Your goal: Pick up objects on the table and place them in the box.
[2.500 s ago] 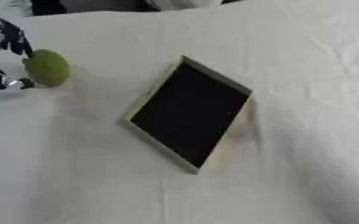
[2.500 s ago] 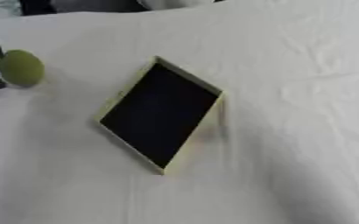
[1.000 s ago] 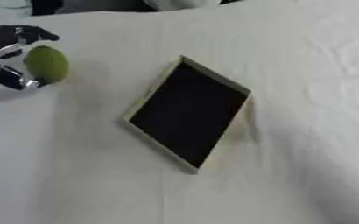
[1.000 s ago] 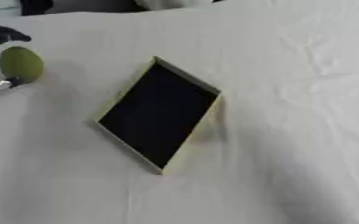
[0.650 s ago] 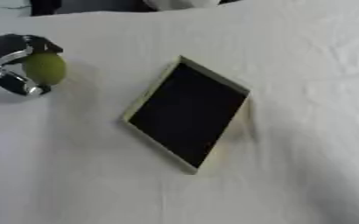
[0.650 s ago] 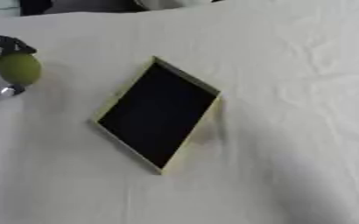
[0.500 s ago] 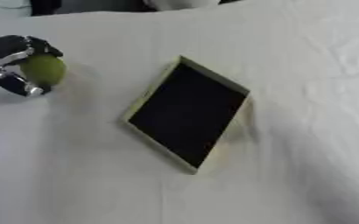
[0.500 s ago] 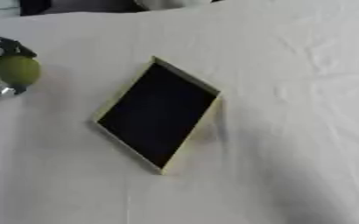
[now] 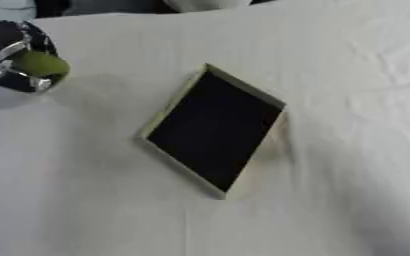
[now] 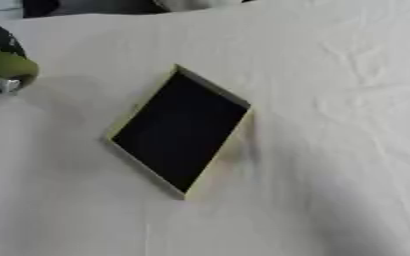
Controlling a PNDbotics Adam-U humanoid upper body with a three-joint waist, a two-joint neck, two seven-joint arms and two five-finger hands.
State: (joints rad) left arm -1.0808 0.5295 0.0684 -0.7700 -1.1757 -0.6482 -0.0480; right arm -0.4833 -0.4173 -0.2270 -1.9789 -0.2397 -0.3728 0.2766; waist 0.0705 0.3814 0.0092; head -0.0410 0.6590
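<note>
Apparently left hand (image 9: 12, 55) clasps green ball (image 9: 40, 64), left of box (image 9: 210, 131).

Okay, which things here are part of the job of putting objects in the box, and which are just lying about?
Part of the job:
- green ball, held in the left hand
- box, open, dark inside

Lying about:
- white tablecloth, the work surface

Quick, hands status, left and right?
Left hand: shut on the green ball, left of the box.
Right hand: not in view.
</note>
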